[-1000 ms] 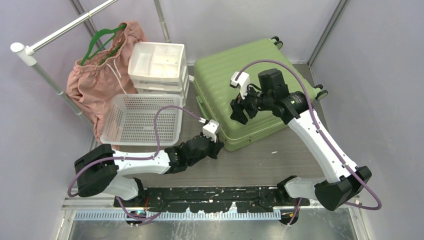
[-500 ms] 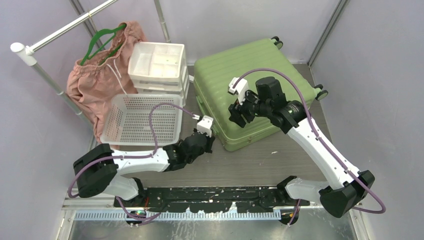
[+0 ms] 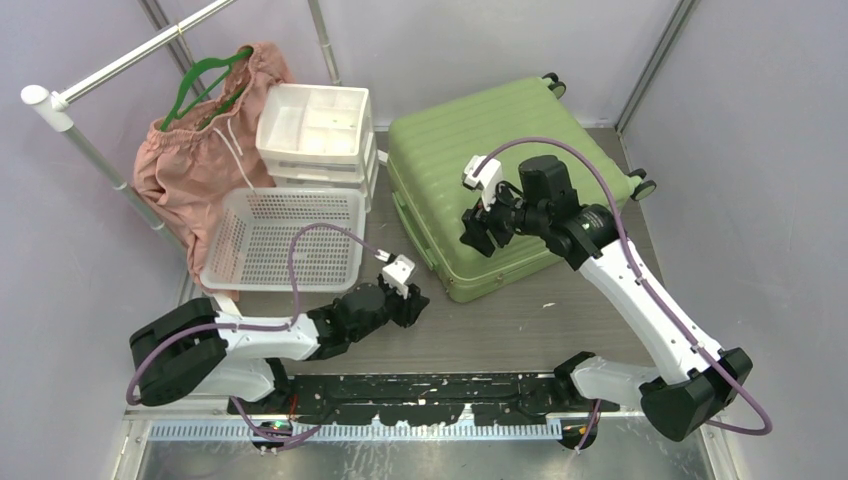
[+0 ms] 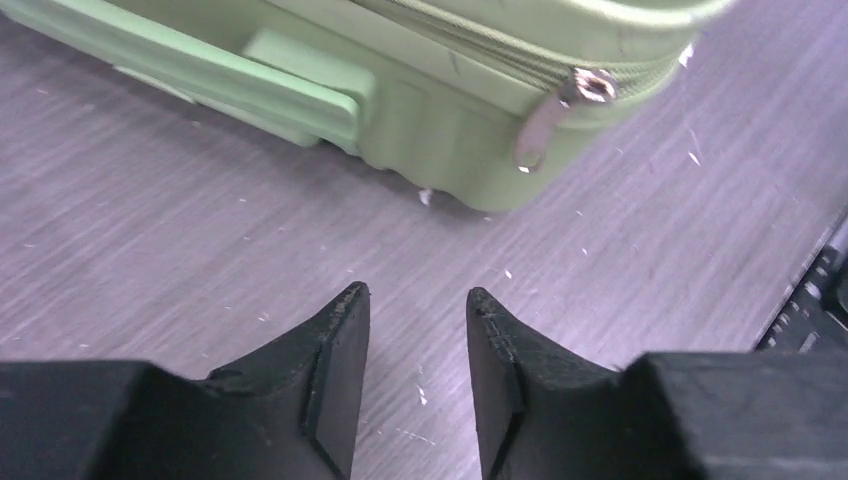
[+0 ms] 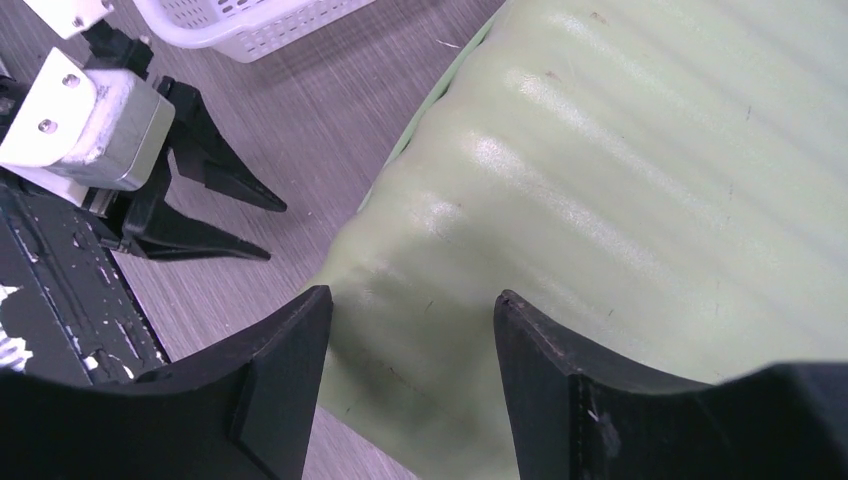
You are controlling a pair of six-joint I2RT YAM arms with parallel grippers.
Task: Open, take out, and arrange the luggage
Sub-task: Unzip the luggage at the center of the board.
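- Grey wood-grain table [image 3: 560,320] stretches out from the arm bases. Nearest me, the left gripper [image 4: 415,292] hangs low over the bare boards, released, its fingers parted with nothing between them.
- Just beyond it lies the near corner of the large light-green ribbed hard-shell suitcase [image 3: 500,150]. It rests flat on the table right of centre, lid down, and the zip looks closed where I can see it.
- A small silver metal zip pull [image 4: 545,125] dangles at that corner, apart from the left gripper. I judge this is where to take hold first. It is thin and loose and likely to slip, so I would pinch it close to the slider.
- The flat green side handle [image 4: 200,70] lies along the suitcase edge left of the pull. It looks stiff and better suited to dragging than to opening.
- Over the shell near the same corner, the right gripper [image 5: 410,295] hovers spread wide and empty, apparently not touching.
- The shell looks rigid, glossy and slippery, and far too broad to clamp. I cannot tell its weight.
- Farther left sit a white perforated plastic basket [image 3: 285,240] and a white stacked drawer unit [image 3: 315,125]. Behind them a pink fabric garment [image 3: 185,165] hangs from a rail.
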